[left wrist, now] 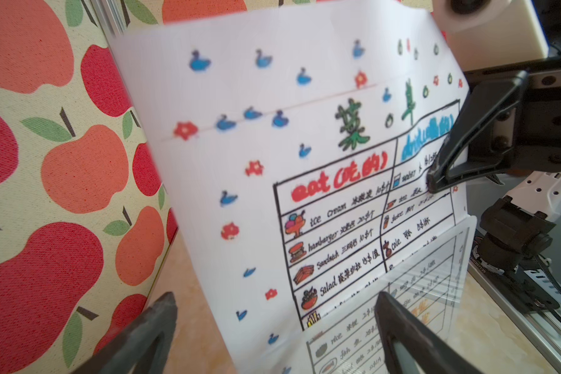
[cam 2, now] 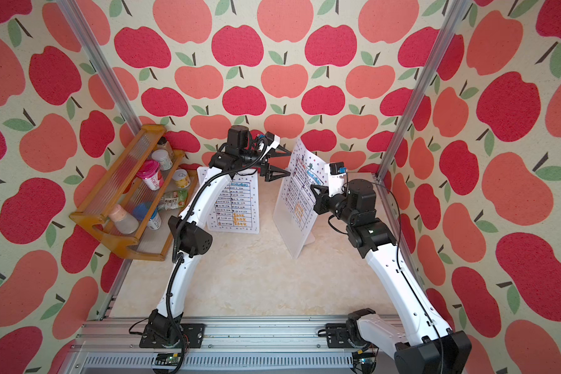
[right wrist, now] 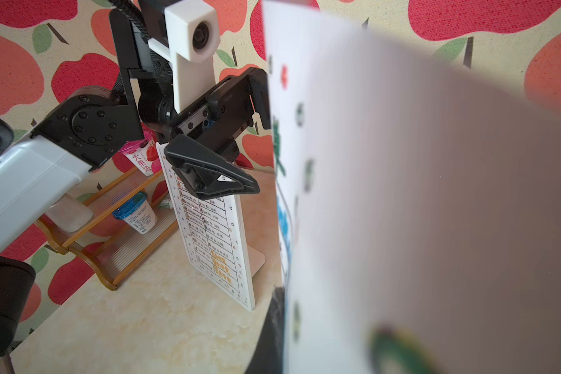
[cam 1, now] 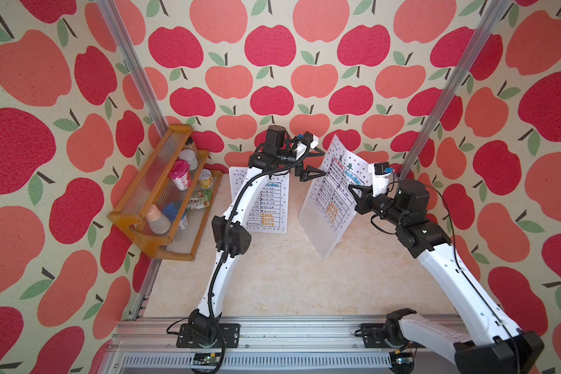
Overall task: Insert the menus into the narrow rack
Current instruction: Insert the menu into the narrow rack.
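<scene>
Both top views show the curled menu (cam 1: 336, 168) standing in the clear rack (cam 1: 321, 236) at 1 o'clock on the counter (cam 1: 272, 285), with a second menu (cam 1: 272, 207) at 11 o'clock. Only the left wrist view reads its green title, red "eat" heading and black-lined table. The right claw (cam 1: 353, 191) grasps its 3 o'clock edge, and the left claw (cam 1: 323, 162) hangs released beside it.
</scene>
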You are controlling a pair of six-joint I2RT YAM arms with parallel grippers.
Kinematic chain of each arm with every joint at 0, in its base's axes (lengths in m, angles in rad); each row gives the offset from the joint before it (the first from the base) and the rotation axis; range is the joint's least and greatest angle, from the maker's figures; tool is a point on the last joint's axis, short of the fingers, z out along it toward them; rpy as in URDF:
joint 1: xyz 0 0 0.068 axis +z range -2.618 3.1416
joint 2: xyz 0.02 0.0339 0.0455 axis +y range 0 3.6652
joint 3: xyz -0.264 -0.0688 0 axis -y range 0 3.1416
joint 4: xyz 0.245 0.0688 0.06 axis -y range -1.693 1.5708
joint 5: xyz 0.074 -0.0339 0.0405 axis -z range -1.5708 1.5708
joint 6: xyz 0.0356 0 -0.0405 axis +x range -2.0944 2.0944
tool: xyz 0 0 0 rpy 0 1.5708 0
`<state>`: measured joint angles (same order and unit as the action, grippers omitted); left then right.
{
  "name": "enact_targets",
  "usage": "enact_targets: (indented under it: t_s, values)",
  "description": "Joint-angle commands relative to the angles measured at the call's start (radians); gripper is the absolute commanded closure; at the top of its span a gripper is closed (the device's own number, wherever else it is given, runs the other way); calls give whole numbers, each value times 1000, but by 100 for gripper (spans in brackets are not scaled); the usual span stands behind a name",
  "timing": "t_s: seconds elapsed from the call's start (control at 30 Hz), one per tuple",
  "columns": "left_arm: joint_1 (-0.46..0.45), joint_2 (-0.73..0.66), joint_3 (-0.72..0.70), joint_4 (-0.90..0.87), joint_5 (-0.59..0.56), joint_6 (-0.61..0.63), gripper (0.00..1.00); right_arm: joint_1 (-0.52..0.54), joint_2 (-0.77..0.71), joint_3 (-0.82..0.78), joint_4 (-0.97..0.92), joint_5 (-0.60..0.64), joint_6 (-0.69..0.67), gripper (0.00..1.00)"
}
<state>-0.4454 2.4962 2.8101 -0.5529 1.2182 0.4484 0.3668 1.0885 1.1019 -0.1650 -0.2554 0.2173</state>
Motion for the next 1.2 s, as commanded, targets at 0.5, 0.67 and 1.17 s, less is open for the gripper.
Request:
enact_targets:
  t_s: [0.5,0.67,1.17]
  values:
    - [7,-37,14,-53,11,43,3,17,-9,90,-53,46,-43,78]
    - [9,-40,13,-62,11,53,3,16,2,75,-42,31,-31,90]
    - [13,-49,2,-66,9,56,3,19,-10,-5,-2,2,14,100]
